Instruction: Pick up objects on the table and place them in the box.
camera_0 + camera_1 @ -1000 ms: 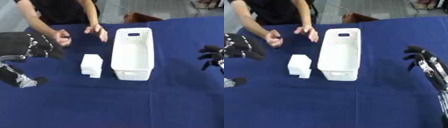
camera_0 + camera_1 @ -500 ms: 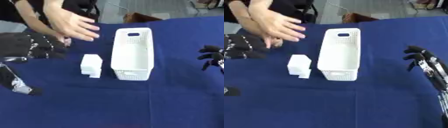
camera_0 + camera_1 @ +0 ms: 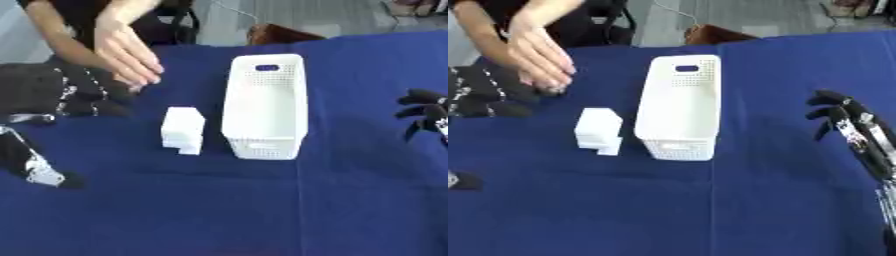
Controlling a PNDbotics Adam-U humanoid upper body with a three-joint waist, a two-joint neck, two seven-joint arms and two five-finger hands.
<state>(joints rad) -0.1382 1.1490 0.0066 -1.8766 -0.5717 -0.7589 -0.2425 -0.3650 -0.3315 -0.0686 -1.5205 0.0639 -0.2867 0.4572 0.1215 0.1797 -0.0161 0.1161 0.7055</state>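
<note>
I see a small white blocky object (image 3: pixel 183 130), stepped at its near end, lying on the blue-clothed table (image 3: pixel 175 210) just left of the long white perforated plastic box (image 3: pixel 265 105). My left hand (image 3: pixel 66 92) hangs at the left edge and my right hand (image 3: pixel 837 114) hovers at the right, both with relaxed fingers holding nothing. A person's bare hand (image 3: pixel 127 52) reaches in above my left hand.

- My table (image 3: pixel 219 210) wears matt blue cloth, smooth.
- The box (image 3: pixel 265 107) looks like white plastic, walls perforated.
- A white block (image 3: pixel 183 129) appears matt.
- My right hand (image 3: pixel 846 120) shows black, silver-jointed.
</note>
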